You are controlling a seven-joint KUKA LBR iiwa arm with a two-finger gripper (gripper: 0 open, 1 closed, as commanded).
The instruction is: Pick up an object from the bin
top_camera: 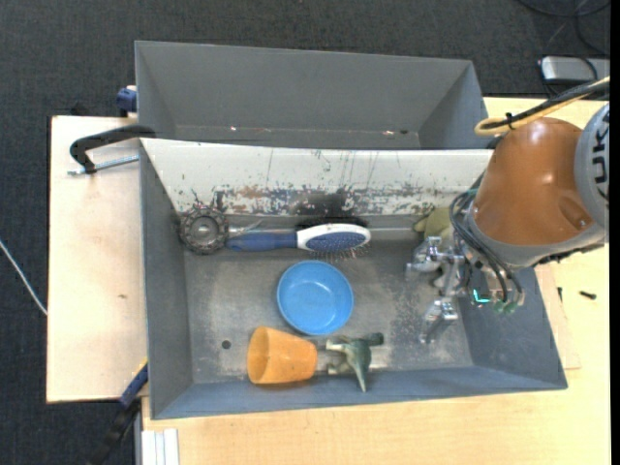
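My gripper hangs low over the bin's right side, above bare floor. Its two metal fingers stand apart, open, with nothing between them. A round blue bowl lies to its left in the middle of the bin. Near the front wall a small green toy dinosaur rests beside an orange cup lying on its side. A pale yellow-green thing sits by the back wall just behind the gripper, partly hidden by the arm.
Along the back wall lies a blue-and-white hairbrush, with a round metal mesh thing at its left end. The arm's orange cover fills the bin's right rear corner.
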